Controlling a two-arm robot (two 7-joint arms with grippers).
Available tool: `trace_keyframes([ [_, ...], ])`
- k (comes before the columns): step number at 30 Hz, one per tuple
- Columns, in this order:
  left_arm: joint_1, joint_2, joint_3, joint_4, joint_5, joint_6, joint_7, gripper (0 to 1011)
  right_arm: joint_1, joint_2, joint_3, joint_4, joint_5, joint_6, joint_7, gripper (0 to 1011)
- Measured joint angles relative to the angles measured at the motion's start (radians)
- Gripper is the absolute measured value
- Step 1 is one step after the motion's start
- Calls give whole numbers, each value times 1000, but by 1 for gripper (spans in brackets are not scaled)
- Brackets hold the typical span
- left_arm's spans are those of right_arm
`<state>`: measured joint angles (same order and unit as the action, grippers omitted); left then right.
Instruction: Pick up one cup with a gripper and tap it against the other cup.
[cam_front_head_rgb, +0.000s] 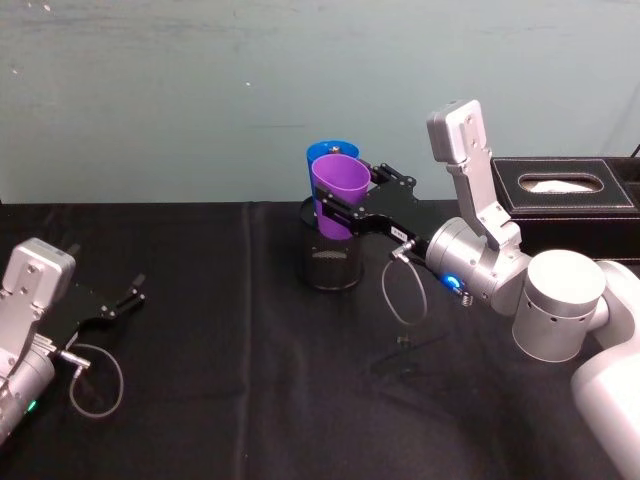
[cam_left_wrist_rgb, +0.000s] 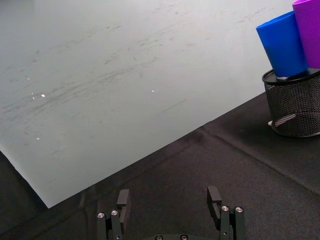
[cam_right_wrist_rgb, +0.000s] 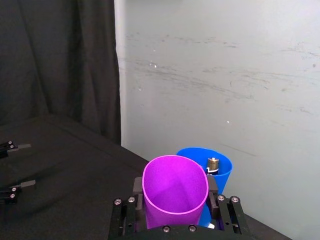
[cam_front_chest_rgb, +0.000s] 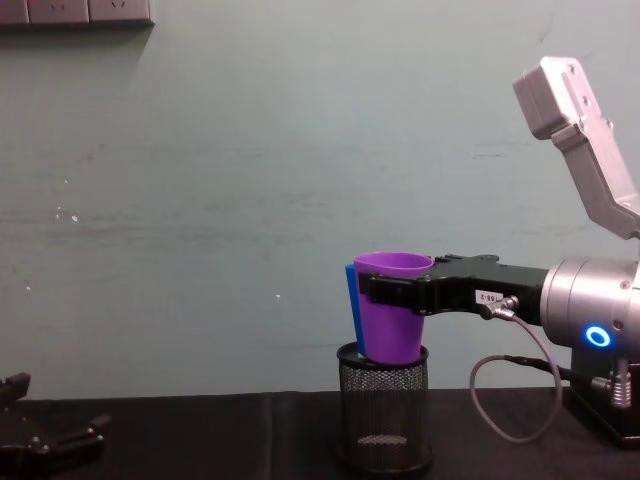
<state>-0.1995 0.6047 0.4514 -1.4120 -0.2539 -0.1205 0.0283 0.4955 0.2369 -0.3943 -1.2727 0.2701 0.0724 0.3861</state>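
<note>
My right gripper (cam_front_head_rgb: 350, 205) is shut on the purple cup (cam_front_head_rgb: 340, 190), one finger on each side of the cup, and holds it upright. The cup's base hangs at the rim of a black mesh pen holder (cam_front_head_rgb: 333, 262). The blue cup (cam_front_head_rgb: 325, 152) stands on top of that holder, just behind the purple cup (cam_front_chest_rgb: 392, 320). In the chest view only a strip of the blue cup (cam_front_chest_rgb: 350, 295) shows beside it. The two cups sit side against side; I cannot tell whether they touch. A small metal piece lies inside the blue cup (cam_right_wrist_rgb: 220, 167). My left gripper (cam_front_head_rgb: 125, 297) is held open above the cloth at the left.
A black tissue box (cam_front_head_rgb: 565, 190) stands at the back right, behind my right arm. A black cloth (cam_front_head_rgb: 230, 400) covers the table, with a pale wall close behind the pen holder (cam_left_wrist_rgb: 295, 107). A cable loop hangs under the right wrist.
</note>
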Motion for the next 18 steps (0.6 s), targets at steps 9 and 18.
trace_keyframes([
  [9, 0, 0, 0, 0, 0, 0, 0, 1000, 0, 0, 0, 0, 0, 0, 0, 724],
  [18, 0, 0, 0, 0, 0, 0, 0, 1000, 0, 0, 0, 0, 0, 0, 0, 724],
])
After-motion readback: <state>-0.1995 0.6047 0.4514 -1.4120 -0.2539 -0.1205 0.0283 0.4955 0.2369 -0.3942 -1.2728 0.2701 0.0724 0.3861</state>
